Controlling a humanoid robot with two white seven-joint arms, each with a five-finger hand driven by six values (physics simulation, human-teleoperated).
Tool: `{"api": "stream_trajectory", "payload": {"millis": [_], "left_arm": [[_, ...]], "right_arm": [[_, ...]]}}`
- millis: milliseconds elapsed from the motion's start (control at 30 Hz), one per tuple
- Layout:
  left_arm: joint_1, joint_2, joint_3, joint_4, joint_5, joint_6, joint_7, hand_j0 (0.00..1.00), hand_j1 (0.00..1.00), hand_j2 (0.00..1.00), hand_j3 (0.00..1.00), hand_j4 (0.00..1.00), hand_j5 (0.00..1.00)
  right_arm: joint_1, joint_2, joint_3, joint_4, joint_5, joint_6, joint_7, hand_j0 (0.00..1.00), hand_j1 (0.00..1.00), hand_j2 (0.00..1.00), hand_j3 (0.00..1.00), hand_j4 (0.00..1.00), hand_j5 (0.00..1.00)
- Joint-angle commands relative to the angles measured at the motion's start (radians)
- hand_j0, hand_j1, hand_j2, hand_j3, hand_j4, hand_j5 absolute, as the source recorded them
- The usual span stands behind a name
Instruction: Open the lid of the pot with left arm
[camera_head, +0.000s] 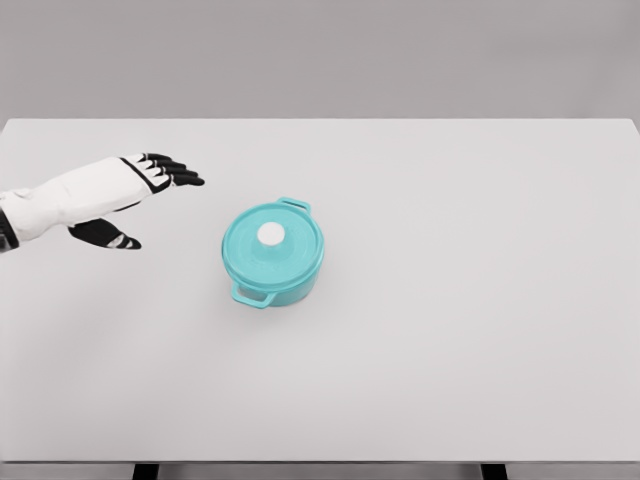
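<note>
One teal pot (272, 252) sits a little left of the bench's (480, 330) middle, its lid (273, 240) still seated. It looks rigid and fairly heavy, like enamelled cast iron, with a smooth glaze that may be slippery. The best hold, I judge, is the small white knob (271, 234) at the lid's centre, pinched from above. Two side handles give the pot its long axis, running from about 1 o'clock to 7 o'clock. At roughly 10 o'clock from the pot, well apart from it, the left hand (150, 180) hovers with fingers extended and thumb spread, gripping nothing. No right arm shows.
</note>
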Motion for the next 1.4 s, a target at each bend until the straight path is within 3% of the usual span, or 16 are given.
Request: {"api": "stream_trajectory", "payload": {"millis": [0, 167, 333, 367, 400, 433, 467, 500, 567, 667, 733, 800, 1067, 1233, 1367], "left_arm": [[0.0, -0.003, -0.007, 0.005, 0.003, -0.001, -0.001, 1.0, 1.0, 1.0, 1.0, 1.0, 1.0], [-0.002, -0.004, -0.015, 0.005, -0.01, 0.002, -0.007, 1.0, 1.0, 1.0, 1.0, 1.0, 1.0], [-0.035, -0.003, -0.021, 0.004, -0.011, 0.002, -0.1, 1.0, 1.0, 1.0, 1.0, 1.0, 1.0], [-0.038, -0.003, -0.032, 0.004, -0.02, 0.001, -0.116, 1.0, 1.0, 1.0, 1.0, 1.0, 1.0], [-0.064, 0.02, -0.087, 0.004, -0.013, -0.001, -0.114, 1.0, 1.0, 1.0, 1.0, 1.0, 1.0], [-0.122, 0.042, -0.144, 0.008, 0.009, 0.001, -0.111, 1.0, 1.0, 1.0, 1.0, 1.0, 1.0], [-0.299, 0.051, -0.343, 0.101, 0.101, -0.002, -0.102, 1.0, 1.0, 1.0, 1.0, 1.0, 1.0], [-0.425, 0.048, -0.493, 0.142, 0.135, -0.015, -0.102, 1.0, 1.0, 1.0, 1.0, 1.0, 1.0], [-0.549, 0.025, -0.638, 0.142, 0.135, -0.022, -0.103, 1.0, 1.0, 1.0, 1.0, 1.0, 1.0], [-0.615, 0.028, -0.65, 0.106, 0.133, -0.039, -0.108, 1.0, 1.0, 1.0, 1.0, 1.0, 1.0], [-0.681, 0.06, -0.722, 0.001, 0.135, -0.044, -0.108, 1.0, 1.0, 1.0, 1.0, 1.0, 1.0], [-0.684, 0.051, -0.731, -0.059, 0.136, -0.038, -0.108, 1.0, 1.0, 1.0, 1.0, 1.0, 1.0], [-0.732, -0.052, -0.802, -0.061, 0.139, 0.042, -0.113, 1.0, 1.0, 1.0, 1.0, 1.0, 1.0], [-0.736, -0.069, -0.817, -0.05, 0.133, 0.105, -0.116, 1.0, 1.0, 1.0, 1.0, 1.0, 1.0], [-0.738, -0.101, -0.845, 0.017, 0.133, 0.13, -0.116, 1.0, 1.0, 1.0, 1.0, 1.0, 1.0]], "right_arm": [[0.0, 0.0, 0.001, -0.003, 0.002, -0.002, 0.0, 1.0, 1.0, 1.0, 1.0, 1.0, 1.0], [0.011, 0.0, -0.001, 0.009, -0.002, 0.007, 0.0, 1.0, 1.0, 1.0, 1.0, 1.0, 1.0], [0.011, 0.0, -0.001, 0.009, -0.002, 0.007, 0.0, 1.0, 1.0, 1.0, 1.0, 1.0, 1.0], [0.011, 0.0, -0.001, 0.009, -0.002, 0.007, 0.0, 1.0, 1.0, 1.0, 1.0, 1.0, 1.0], [0.011, 0.0, -0.001, 0.008, -0.002, 0.007, 0.0, 1.0, 1.0, 1.0, 1.0, 1.0, 1.0], [0.011, 0.0, -0.001, 0.009, -0.002, 0.007, 0.0, 1.0, 1.0, 1.0, 1.0, 1.0, 1.0], [0.011, 0.0, -0.001, 0.009, -0.002, 0.007, 0.0, 1.0, 1.0, 1.0, 1.0, 1.0, 1.0], [0.011, 0.0, -0.001, 0.009, -0.002, 0.007, 0.0, 1.0, 1.0, 1.0, 1.0, 1.0, 1.0], [0.011, 0.0, -0.001, 0.009, -0.002, 0.007, 0.0, 1.0, 1.0, 1.0, 1.0, 1.0, 1.0], [0.011, 0.0, -0.001, 0.009, -0.002, 0.007, 0.0, 1.0, 1.0, 1.0, 1.0, 1.0, 1.0], [0.011, 0.0, -0.001, 0.008, -0.002, 0.007, 0.0, 1.0, 1.0, 1.0, 1.0, 1.0, 1.0], [0.011, 0.0, -0.001, 0.008, -0.002, 0.007, 0.0, 1.0, 1.0, 1.0, 1.0, 1.0, 1.0], [0.011, 0.0, -0.001, 0.008, -0.002, 0.007, 0.0, 1.0, 1.0, 1.0, 1.0, 1.0, 1.0], [0.011, 0.0, -0.001, 0.008, -0.002, 0.007, 0.0, 1.0, 1.0, 1.0, 1.0, 1.0, 1.0], [0.011, 0.0, -0.001, 0.009, -0.002, 0.007, 0.0, 1.0, 1.0, 1.0, 1.0, 1.0, 1.0]]}}
